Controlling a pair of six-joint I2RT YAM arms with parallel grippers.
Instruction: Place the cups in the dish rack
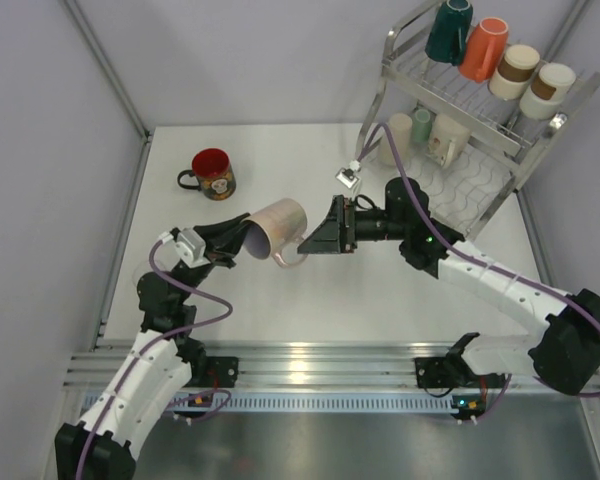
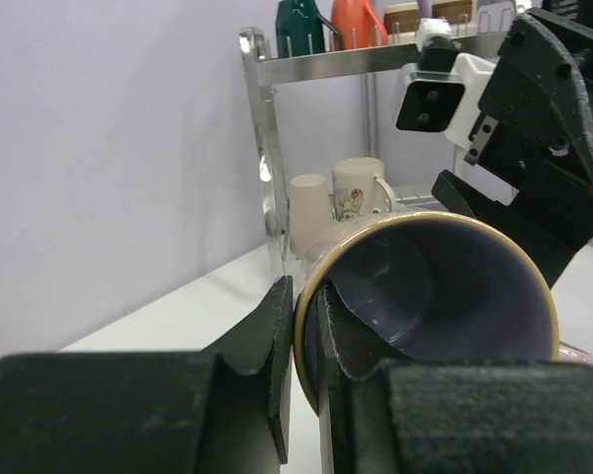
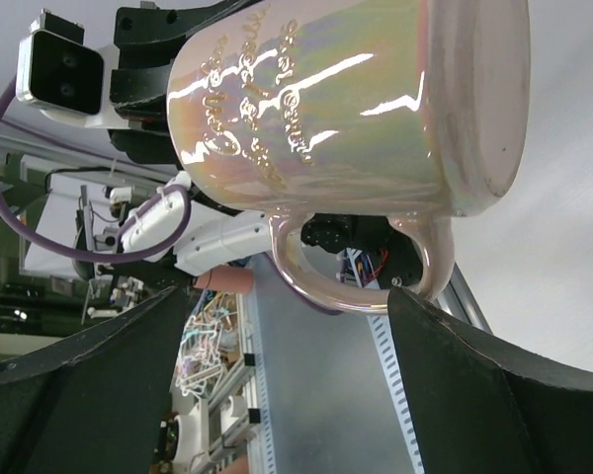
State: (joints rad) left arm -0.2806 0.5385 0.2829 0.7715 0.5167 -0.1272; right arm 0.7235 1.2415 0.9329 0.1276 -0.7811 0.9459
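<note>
Over the middle of the table [image 1: 310, 300], a pinkish mug [image 1: 278, 232] is held on its side between the two arms. Its glaze is pearly, shifting from pink to a pale yellow-green, with raised script running around the wall. The inside is a lavender grey, and a thin gold line edges the rim [image 2: 415, 219]. The handle [image 3: 289, 259] is a plain loop in the same glaze, and the flat base faces the right arm.

The left gripper [image 2: 301, 316] has the mug by the rim. Its jaws are nearly together, with one finger [image 2: 262, 365] pressed on the outer wall and the other inside the mouth. The right gripper [image 1: 318, 237] stands just beside the base end. Its fingers [image 3: 89, 395] are spread wide to either side of the handle, touching neither the handle nor the body, and it holds nothing.

At the back left of the table a red mug [image 1: 213, 172] with a black handle stands upright, well apart from the arms. In the back right corner the dish rack [image 1: 480, 185] carries a dark teal cup [image 1: 448, 30], an orange cup [image 1: 483, 48] and two beige-and-brown ones on its upper tier. A mint cup [image 1: 400, 130] and a white flowered mug [image 1: 445, 135] sit on the lower tier.
</note>
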